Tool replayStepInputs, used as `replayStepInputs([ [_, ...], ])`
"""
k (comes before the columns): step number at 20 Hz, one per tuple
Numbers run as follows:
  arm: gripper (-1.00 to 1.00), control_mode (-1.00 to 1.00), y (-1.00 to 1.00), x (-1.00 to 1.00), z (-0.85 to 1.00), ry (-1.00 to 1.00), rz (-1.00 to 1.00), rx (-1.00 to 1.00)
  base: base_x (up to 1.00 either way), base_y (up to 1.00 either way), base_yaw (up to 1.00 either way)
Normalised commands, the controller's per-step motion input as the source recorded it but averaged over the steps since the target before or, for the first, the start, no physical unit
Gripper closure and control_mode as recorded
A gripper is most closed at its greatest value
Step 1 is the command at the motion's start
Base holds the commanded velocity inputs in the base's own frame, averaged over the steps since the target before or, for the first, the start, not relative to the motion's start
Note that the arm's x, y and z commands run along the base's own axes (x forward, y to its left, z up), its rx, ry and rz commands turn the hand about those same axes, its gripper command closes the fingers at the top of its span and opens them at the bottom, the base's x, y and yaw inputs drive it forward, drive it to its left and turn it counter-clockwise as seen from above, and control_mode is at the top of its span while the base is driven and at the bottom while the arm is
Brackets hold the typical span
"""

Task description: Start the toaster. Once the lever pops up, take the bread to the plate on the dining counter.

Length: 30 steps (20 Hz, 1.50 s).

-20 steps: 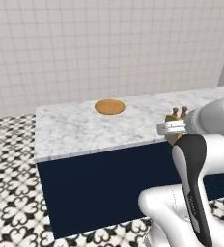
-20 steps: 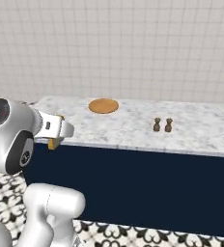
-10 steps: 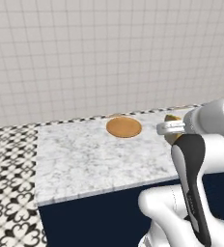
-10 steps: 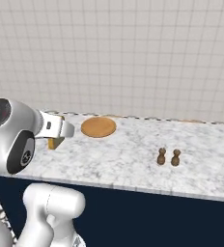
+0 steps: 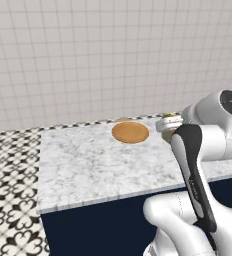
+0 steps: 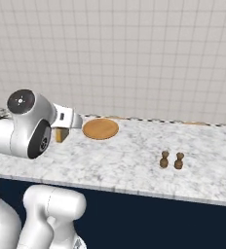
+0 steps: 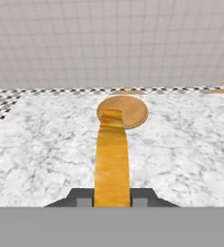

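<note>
Holding the bread point(image 7: 112, 159) clamped edge-on in my closed gripper point(image 7: 112, 201), with the plate point(image 7: 122, 111) just ahead on the tabletop point(image 7: 41, 144), I should carry it level until over the plate, then lower before releasing.

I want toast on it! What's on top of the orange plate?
Nothing lies on the plate yet. From the hand view, the bread in the shut gripper covers its near rim, so that part is hidden.
</note>
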Motion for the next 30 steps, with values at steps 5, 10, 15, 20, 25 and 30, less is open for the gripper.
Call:
replayStepInputs([
  [5, 1.0, -1.0, 0.0, 1.0, -0.14, 0.18, 0.11, 0.05, 0.0, 0.0, 0.0],
  [10, 1.0, -1.0, 0.0, 1.0, -0.32, 0.17, 0.03, 0.0, 0.0, 0.0, 0.0],
  [15, 1.0, -1.0, 0.0, 1.0, -0.44, 0.12, 0.06, 0.0, 0.0, 0.0, 0.0],
  [20, 1.0, -1.0, 0.0, 1.0, -0.37, 0.01, 0.05, 0.0, 0.0, 0.0, 0.0],
  [25, 1.0, -1.0, 0.05, 0.96, -0.41, 0.0, 0.03, 0.0, 0.0, 0.0, 0.0],
  [30, 1.0, -1.0, 0.18, 0.74, -0.43, 0.03, 0.0, 0.0, 0.0, 0.0, 0.0],
])
